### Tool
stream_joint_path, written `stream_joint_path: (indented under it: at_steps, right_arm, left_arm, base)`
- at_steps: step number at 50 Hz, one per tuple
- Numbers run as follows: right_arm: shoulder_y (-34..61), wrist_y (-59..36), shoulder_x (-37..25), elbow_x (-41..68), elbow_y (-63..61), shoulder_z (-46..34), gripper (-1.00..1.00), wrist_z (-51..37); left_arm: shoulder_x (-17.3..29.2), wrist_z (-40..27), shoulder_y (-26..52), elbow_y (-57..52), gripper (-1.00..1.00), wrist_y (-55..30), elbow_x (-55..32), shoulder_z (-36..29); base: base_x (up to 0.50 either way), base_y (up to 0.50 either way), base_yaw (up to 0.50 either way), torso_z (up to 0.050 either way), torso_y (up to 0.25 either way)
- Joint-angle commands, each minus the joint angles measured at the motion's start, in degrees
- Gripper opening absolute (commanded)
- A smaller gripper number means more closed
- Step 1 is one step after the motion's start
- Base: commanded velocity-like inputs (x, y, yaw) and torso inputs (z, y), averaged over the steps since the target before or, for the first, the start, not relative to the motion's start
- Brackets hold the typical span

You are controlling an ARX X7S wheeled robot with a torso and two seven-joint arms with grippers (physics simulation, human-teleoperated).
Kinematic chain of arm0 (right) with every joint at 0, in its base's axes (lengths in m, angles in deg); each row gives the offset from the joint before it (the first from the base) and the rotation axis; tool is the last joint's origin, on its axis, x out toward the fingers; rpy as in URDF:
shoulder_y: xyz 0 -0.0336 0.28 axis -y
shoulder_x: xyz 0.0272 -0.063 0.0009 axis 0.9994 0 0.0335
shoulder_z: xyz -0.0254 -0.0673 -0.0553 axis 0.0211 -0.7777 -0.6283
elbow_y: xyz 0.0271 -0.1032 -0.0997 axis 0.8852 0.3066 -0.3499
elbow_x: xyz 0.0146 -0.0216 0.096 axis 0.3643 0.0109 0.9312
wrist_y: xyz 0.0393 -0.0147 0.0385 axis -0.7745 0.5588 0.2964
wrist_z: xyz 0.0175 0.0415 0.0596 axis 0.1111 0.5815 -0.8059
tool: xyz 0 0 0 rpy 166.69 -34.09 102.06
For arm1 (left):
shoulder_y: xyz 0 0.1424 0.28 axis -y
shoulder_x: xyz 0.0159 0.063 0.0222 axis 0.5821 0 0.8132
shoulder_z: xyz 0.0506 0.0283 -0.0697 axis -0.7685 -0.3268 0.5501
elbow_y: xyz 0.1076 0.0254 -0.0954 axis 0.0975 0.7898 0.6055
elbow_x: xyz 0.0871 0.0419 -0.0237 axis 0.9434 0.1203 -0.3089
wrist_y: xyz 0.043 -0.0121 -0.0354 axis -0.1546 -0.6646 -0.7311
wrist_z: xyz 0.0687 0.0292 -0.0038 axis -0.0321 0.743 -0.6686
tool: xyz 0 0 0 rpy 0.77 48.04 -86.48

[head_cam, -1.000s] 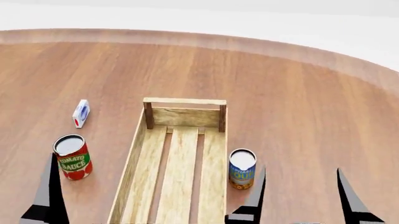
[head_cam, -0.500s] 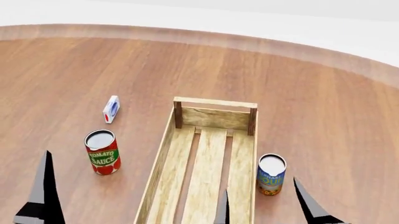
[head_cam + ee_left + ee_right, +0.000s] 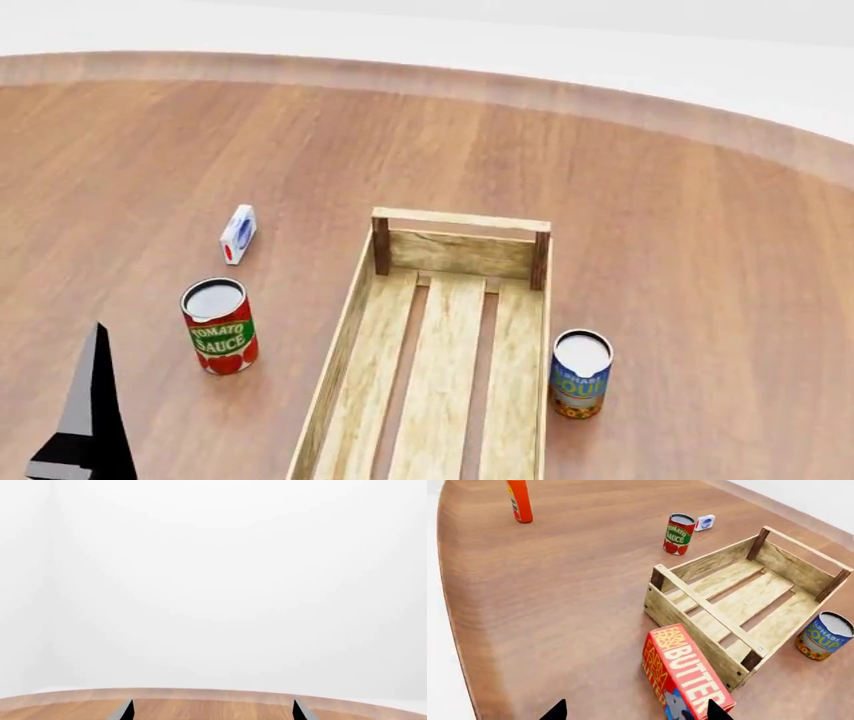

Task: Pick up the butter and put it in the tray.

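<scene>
Butter (image 3: 687, 680) stands outside tray (image 3: 715, 614), tray apparently holding nothing; right pincer (image 3: 635, 711) released, left pincer (image 3: 212, 711) too.

Red butter (image 3: 686, 677), pale wood tray (image 3: 715, 614)

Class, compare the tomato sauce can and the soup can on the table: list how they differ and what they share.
The tomato sauce can is red with a green label band; the soup can is blue. The tomato sauce can stands left of the tray, apart from it; the soup can stands right of it, close to its side. Both are upright cylinders with pale tops.
</scene>
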Motion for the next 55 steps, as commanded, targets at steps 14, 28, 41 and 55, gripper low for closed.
stream_joint_path:
  at_steps: [14,28,41,55]
  right_arm:
    - [0.37,-5.73,-38.23,29.54,-0.31,-7.55,1.0,-27.64]
    - [13.38,-13.5,-50.28,48.24,0.47,-4.19,1.0,-27.43]
    - [39.3,-21.78,-50.85,53.75,4.4,-20.45,1.0,-23.69]
    - [58.35,-33.86,-43.95,53.22,6.16,-31.07,1.0,-19.4]
  left_arm:
    - [0.67,-0.98,0.06,0.65,1.0,0.48,-0.21,-1.02]
    - [1.15,-1.48,0.04,1.74,1.0,1.18,0.32,-2.36]
    - [1.56,-1.82,-0.05,2.51,1.0,2.0,0.01,-2.64]
    - [2.07,-2.46,0.11,2.18,1.0,1.79,-0.7,-2.67]
  base:
    - [0.0,0.0,0.0,0.0,0.0]
    - [0.0,0.0,0.0,0.0,0.0]
    - [0.0,0.0,0.0,0.0,0.0]
    - [0.0,0.0,0.0,0.0,0.0]
